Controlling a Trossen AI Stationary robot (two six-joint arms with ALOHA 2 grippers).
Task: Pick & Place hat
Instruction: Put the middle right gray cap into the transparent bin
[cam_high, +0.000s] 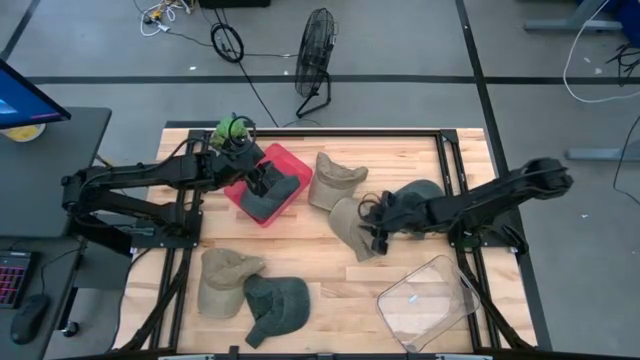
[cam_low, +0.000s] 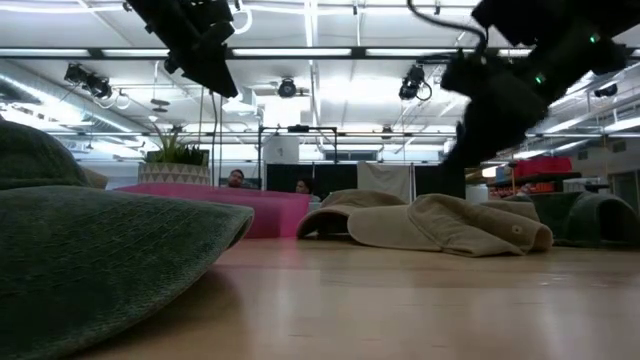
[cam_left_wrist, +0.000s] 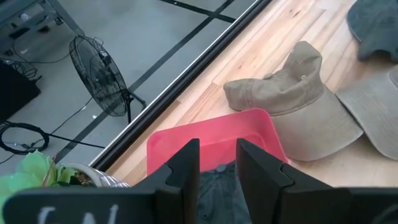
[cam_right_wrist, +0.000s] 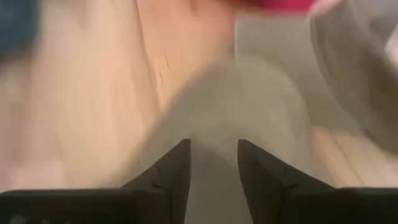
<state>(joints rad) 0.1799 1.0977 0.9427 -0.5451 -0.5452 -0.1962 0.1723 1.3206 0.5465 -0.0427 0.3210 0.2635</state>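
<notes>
Hats all over: tan hat (cam_high: 225, 281) and dark hat (cam_high: 275, 306) at near edge, tan hat (cam_high: 352, 228) mid-table under right gripper (cam_high: 379, 240), jaws apparently closed on its edge. Farther back, left gripper (cam_high: 262, 183), jaws apart, over red bin (cam_high: 288, 160) w/ dark hat (cam_high: 268, 203) inside. Looks like grasp step; next probably needs moving hat, releasing it. Only high view shows clear bin (cam_high: 425, 300).

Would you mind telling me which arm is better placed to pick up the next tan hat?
Probably the right: its gripper already seems to be pinching a tan hat, while the left gripper is over the red bin.
</notes>
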